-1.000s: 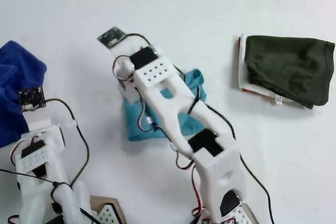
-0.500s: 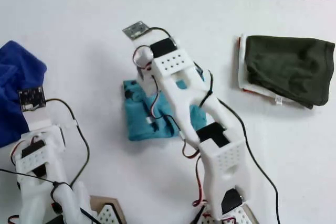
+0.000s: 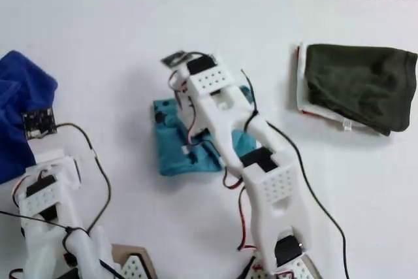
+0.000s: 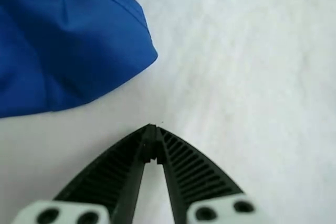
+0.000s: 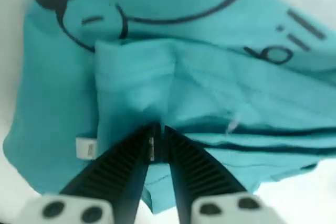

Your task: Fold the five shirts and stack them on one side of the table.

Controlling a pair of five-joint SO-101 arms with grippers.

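A teal shirt (image 3: 175,151) with dark print lies roughly folded at mid-table. The right arm (image 3: 215,106) stretches over it. My right gripper (image 5: 154,131) is shut, its tips down against a folded flap of the teal shirt (image 5: 136,77). A crumpled blue shirt (image 3: 19,106) lies at the table's left edge. The left arm (image 3: 46,187) stands just beside it, near the front. My left gripper (image 4: 152,131) is shut with nothing in it, over bare table a short way from the blue shirt (image 4: 58,45). A folded dark green shirt (image 3: 359,86) tops a stack at the right.
Under the green shirt, white and red edges of other folded shirts (image 3: 302,89) stick out. Cables loop from both arms over the white table (image 3: 111,24). The arm bases stand at the front edge.
The right arm swung to the right over the teal shirt, its wrist turning. The shirt's left part is now uncovered. The left arm has not moved.
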